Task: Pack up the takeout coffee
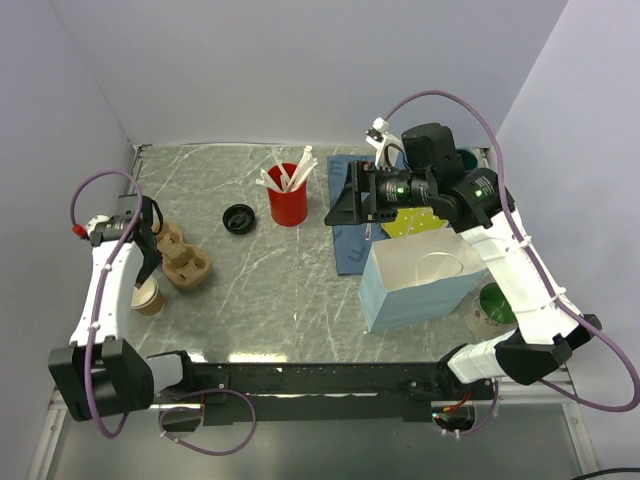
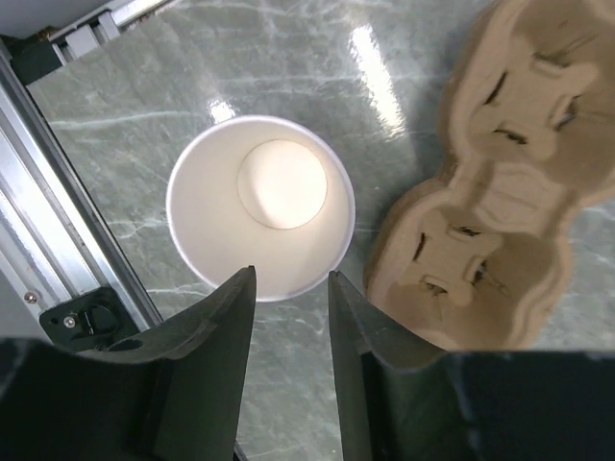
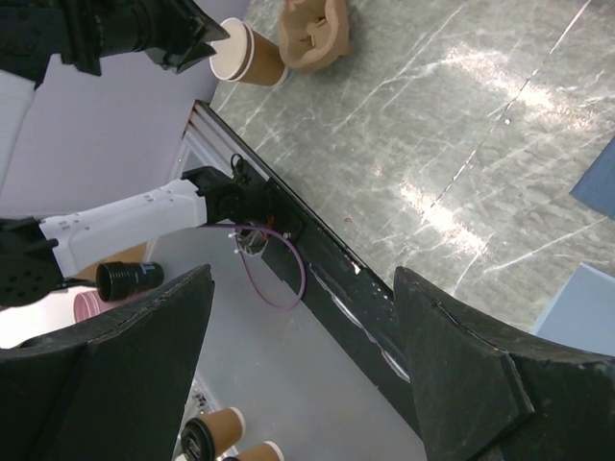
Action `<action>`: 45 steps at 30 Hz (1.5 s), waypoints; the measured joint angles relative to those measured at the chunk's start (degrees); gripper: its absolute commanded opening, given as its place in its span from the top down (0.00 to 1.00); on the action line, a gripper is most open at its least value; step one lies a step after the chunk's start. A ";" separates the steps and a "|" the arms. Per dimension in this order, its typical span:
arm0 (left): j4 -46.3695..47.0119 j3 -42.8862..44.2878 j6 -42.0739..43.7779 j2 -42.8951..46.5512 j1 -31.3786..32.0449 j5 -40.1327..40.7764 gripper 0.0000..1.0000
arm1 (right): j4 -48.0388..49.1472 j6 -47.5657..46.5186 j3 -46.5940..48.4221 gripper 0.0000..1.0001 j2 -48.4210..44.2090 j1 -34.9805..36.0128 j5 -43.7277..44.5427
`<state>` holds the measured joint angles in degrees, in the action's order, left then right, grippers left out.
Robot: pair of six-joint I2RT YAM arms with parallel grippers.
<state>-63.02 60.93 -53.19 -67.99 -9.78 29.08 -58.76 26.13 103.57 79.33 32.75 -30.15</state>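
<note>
The takeout coffee cup is in view on the table. A lidless brown paper cup [image 1: 148,297] with a white inside [image 2: 259,202] stands upright at the left edge. A loose round black lid [image 1: 238,218] lies further back. My left gripper [image 2: 290,277] hangs just over the cup's near rim. Its jaws are apart, with the cup's rim seen between them. A brown pulp cup carrier [image 2: 480,192] lies right beside the cup. My right gripper [image 3: 303,274] is wide open and holds nothing. It is raised above the back of the table [image 1: 338,205].
A red cup of white utensils [image 1: 287,198] stands at the back centre. An open light-blue bag [image 1: 400,290] sits right of centre on a blue cloth [image 1: 346,252], with a green bowl [image 1: 495,303] beside it. Off the table, past the front rail, lie brown cups [image 3: 219,427].
</note>
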 measured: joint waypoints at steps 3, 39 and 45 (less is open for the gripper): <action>0.94 -1.09 0.57 -2.27 0.00 -0.57 0.56 | 0.00 0.04 0.00 0.17 0.42 0.13 -0.24; 4.94 -3.93 2.97 -5.05 0.00 -1.31 0.99 | -0.83 1.73 2.27 0.17 3.43 2.73 -0.61; 4.20 -3.76 2.47 -5.03 0.00 -0.33 0.99 | -0.85 1.70 2.29 0.17 3.43 2.73 -0.52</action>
<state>-58.83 57.17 -50.72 -73.01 -9.78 28.75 -59.61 27.83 105.86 82.76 35.48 -30.68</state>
